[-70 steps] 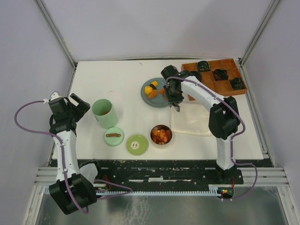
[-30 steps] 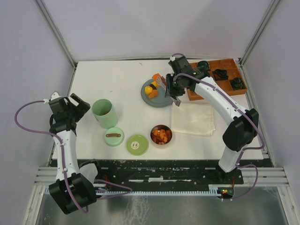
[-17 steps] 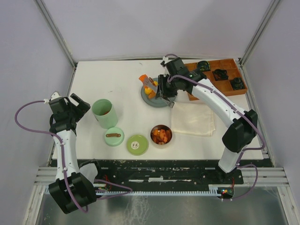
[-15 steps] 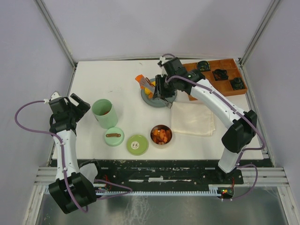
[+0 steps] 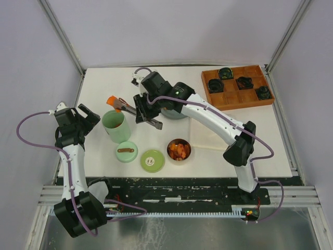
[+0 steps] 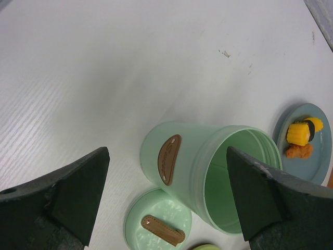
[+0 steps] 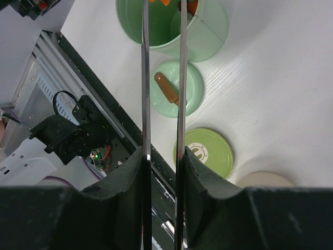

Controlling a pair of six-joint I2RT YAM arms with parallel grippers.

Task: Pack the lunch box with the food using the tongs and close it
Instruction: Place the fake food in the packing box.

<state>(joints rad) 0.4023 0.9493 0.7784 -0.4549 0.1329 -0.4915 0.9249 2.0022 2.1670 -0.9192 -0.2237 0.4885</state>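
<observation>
My right end effector (image 7: pixel 162 172) is clamped on the tongs (image 7: pixel 145 78), pressing the two blades to a narrow gap. The tongs run straight out ahead of it, and their tips pinch an orange food piece (image 5: pixel 111 99). What matters for the drop is that the mint-green canister (image 5: pixel 114 125) stands upright just ahead of and below those tips, mouth open. From the right wrist the tips sit over the mouth. From above, the piece looks closer to the far rim, so I judge a small correction may be needed before I let go. My left end effector (image 5: pixel 89 115) is spread wide and holds nothing. It sits just beside the canister and is the nearer of the two, but the tongs give the right arm the reach.

My count on the table (image 5: pixel 104 83):
- one canister
- one flat lid with a brown handle (image 7: pixel 174 86)
- one lime-green round lid (image 7: pixel 204 152)
- one steel bowl (image 5: pixel 168 150) with several orange and red pieces I cannot count
- one pair of tongs
- one grey-blue plate (image 6: pixel 317 162) carrying a yellow roll with a black band (image 6: pixel 301 133) and one orange bit (image 6: pixel 298 151)
- one wooden tray (image 5: pixel 230 96) with four dark items that I can see
</observation>
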